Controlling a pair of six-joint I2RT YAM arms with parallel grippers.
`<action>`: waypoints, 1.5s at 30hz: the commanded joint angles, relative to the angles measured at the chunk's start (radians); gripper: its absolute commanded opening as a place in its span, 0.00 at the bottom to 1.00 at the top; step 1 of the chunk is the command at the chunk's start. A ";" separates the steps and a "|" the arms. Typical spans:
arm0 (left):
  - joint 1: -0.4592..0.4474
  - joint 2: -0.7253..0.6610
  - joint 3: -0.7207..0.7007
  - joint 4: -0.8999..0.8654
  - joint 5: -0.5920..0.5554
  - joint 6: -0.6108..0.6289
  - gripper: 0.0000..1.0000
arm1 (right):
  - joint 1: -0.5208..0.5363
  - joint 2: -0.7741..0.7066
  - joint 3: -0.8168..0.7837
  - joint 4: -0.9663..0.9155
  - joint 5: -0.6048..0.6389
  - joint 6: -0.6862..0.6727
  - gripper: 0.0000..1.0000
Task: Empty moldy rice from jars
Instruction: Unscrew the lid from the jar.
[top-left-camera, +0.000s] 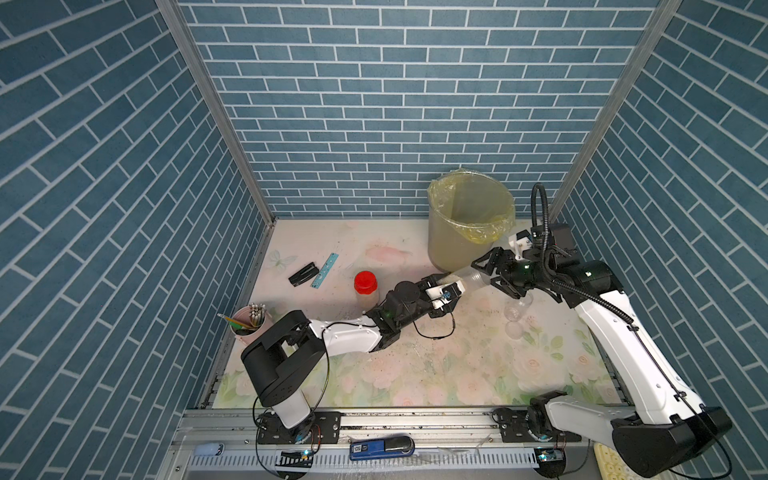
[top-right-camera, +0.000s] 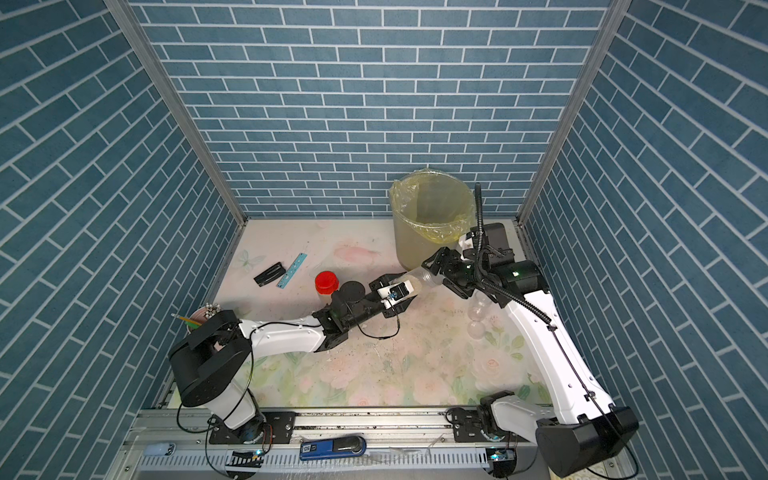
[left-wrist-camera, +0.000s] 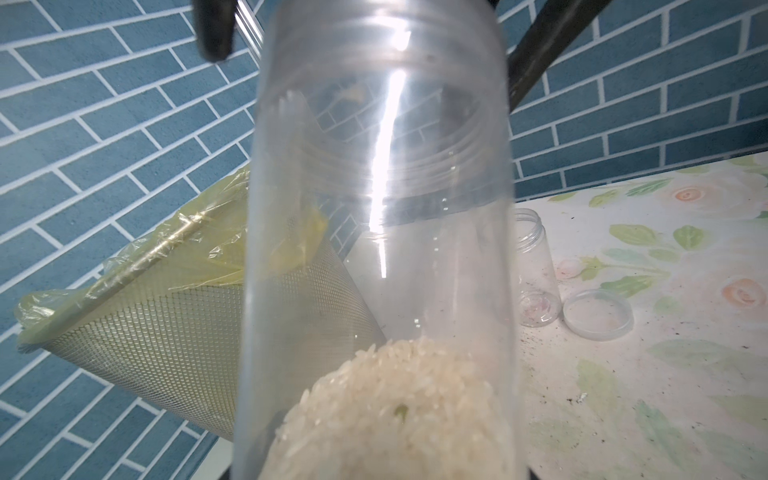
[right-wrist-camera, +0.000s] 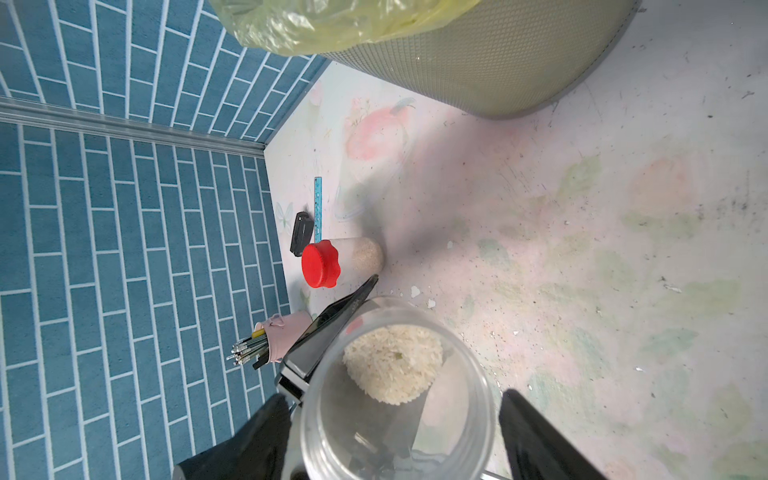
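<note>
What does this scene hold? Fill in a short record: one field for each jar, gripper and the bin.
held jar: clear, roughly level, moldy rice clumped at its base
left gripper: shut on the held jar's base end
right gripper: fingers either side of its mouth; grip unclear
red-capped jar: upright, rice inside
empty jar: upright, open, loose lid beside it
bin: yellow-lined, behind the held jar

The rice jar (top-left-camera: 467, 276) hangs just before the bin (top-left-camera: 451, 245), the capped jar (top-left-camera: 366, 289) left of it, an open jar (top-left-camera: 517, 308) right.
</note>
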 joint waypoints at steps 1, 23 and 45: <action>-0.002 -0.007 0.026 0.034 -0.013 0.012 0.29 | 0.004 0.007 0.042 -0.019 0.006 0.000 0.79; -0.002 -0.017 0.026 0.039 -0.011 0.005 0.29 | 0.003 0.027 0.019 -0.012 -0.019 -0.067 0.70; 0.163 -0.077 -0.040 0.137 0.321 -0.325 0.25 | -0.103 0.068 -0.002 0.071 -0.576 -0.959 0.29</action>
